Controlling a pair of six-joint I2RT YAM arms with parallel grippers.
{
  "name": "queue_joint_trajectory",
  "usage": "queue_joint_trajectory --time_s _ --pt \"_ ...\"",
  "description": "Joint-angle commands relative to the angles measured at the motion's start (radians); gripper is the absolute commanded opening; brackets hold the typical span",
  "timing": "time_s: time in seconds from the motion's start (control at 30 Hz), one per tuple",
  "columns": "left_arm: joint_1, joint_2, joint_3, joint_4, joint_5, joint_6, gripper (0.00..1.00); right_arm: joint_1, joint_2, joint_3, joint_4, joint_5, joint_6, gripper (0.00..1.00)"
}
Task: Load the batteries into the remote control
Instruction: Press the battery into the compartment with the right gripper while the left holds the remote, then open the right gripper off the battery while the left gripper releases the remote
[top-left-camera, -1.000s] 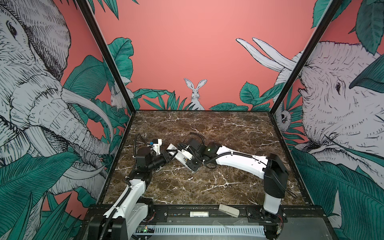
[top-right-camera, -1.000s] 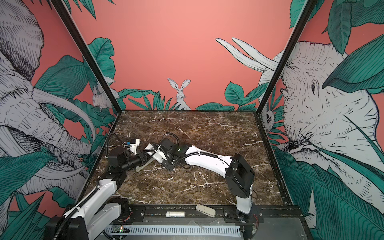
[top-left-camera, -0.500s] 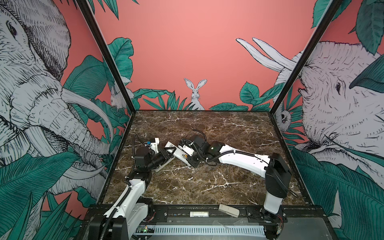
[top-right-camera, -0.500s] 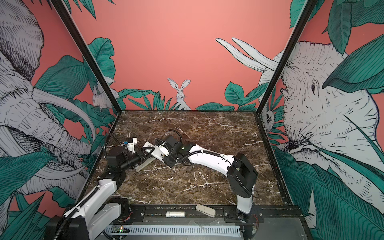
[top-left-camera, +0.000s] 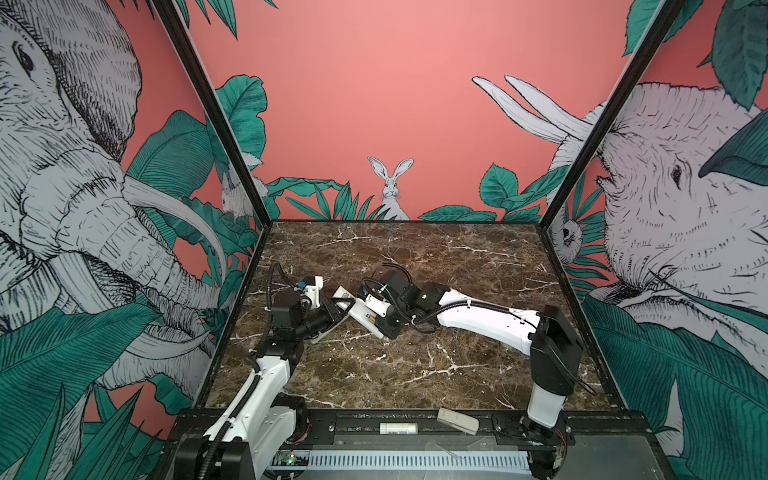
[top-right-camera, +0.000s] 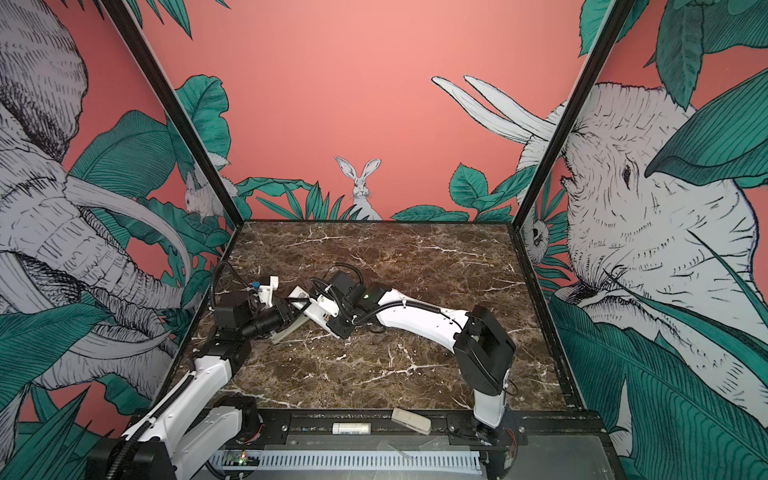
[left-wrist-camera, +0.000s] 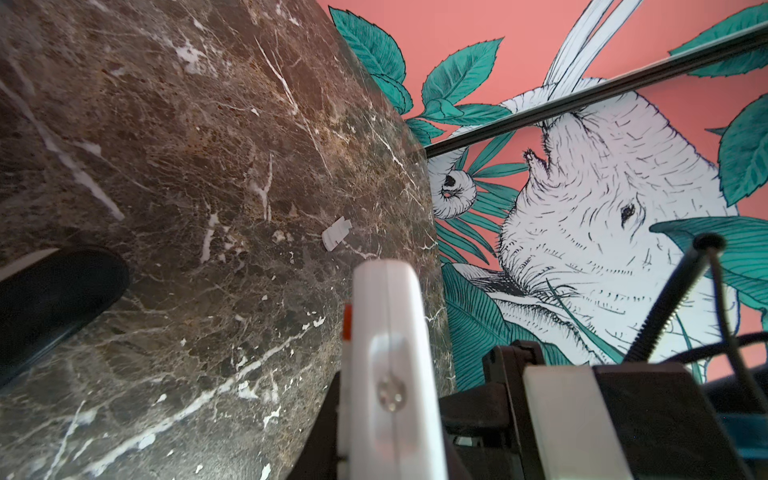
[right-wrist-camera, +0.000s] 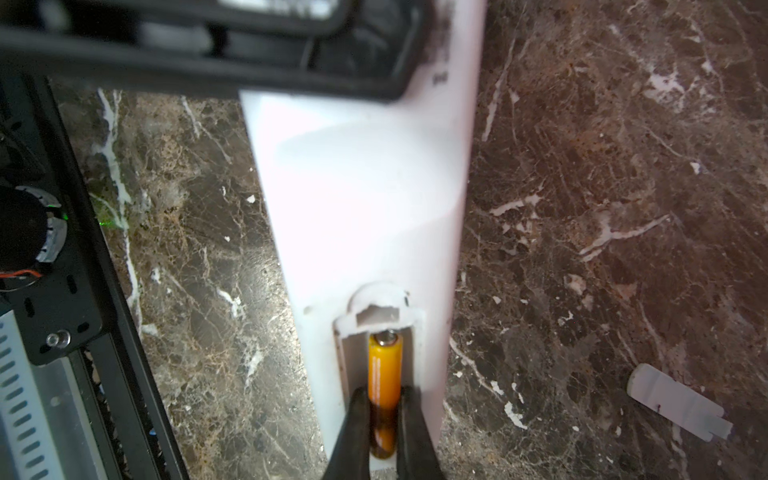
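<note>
Top view: left arm (top-left-camera: 266, 374) bent, left gripper (top-left-camera: 333, 312) clamped on the tilted remote control (top-left-camera: 343, 293); right arm (top-left-camera: 478, 318) stretched low to it. Left wrist: remote juts out edge-on. Right wrist: right gripper (right-wrist-camera: 384, 401) pinches a battery (right-wrist-camera: 384, 365) in the remote's open bay.

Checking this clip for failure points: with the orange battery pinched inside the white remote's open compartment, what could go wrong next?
1. The right end effector grips the thin orange battery inside the narrow compartment of the slim white remote control; on release it might spring out unseated.
2. The left end effector holds the remote far from the compartment end; pressing there could lever it loose.
</note>
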Motion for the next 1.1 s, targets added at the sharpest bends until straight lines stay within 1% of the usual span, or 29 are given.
queue_joint_trajectory --time_s 0.0,0.1,0.17,0.37,0.63,0.8,0.9,0.97,1.07 --pt "-0.027 -0.060 0.076 0.059 0.210 -0.022 0.00 -0.013 0.039 0.016 -0.125 0.051 -0.007 0.07" --pt "-0.027 -0.059 0.074 0.067 0.205 -0.022 0.00 -0.012 0.054 0.051 -0.176 0.063 0.009 0.08" --pt "-0.027 -0.057 0.074 0.069 0.205 -0.018 0.00 -0.012 0.059 0.063 -0.190 0.074 0.025 0.10" --pt "-0.027 -0.053 0.070 0.046 0.195 0.000 0.00 -0.012 0.033 0.061 -0.174 0.076 0.038 0.19" --pt "-0.027 -0.046 0.057 0.024 0.173 0.028 0.00 -0.006 -0.014 0.049 -0.175 0.066 0.033 0.23" --pt "-0.027 -0.045 0.054 0.026 0.167 0.028 0.00 0.002 -0.022 0.038 -0.162 0.068 0.034 0.24" --pt "-0.026 -0.042 0.057 0.024 0.167 0.032 0.00 0.000 -0.020 0.033 -0.155 0.071 0.035 0.19" --pt "-0.026 -0.041 0.057 0.016 0.164 0.038 0.00 0.001 -0.020 0.034 -0.151 0.068 0.036 0.18" --pt "-0.026 -0.043 0.052 0.011 0.152 0.043 0.00 0.003 -0.028 0.032 -0.137 0.062 0.036 0.19"
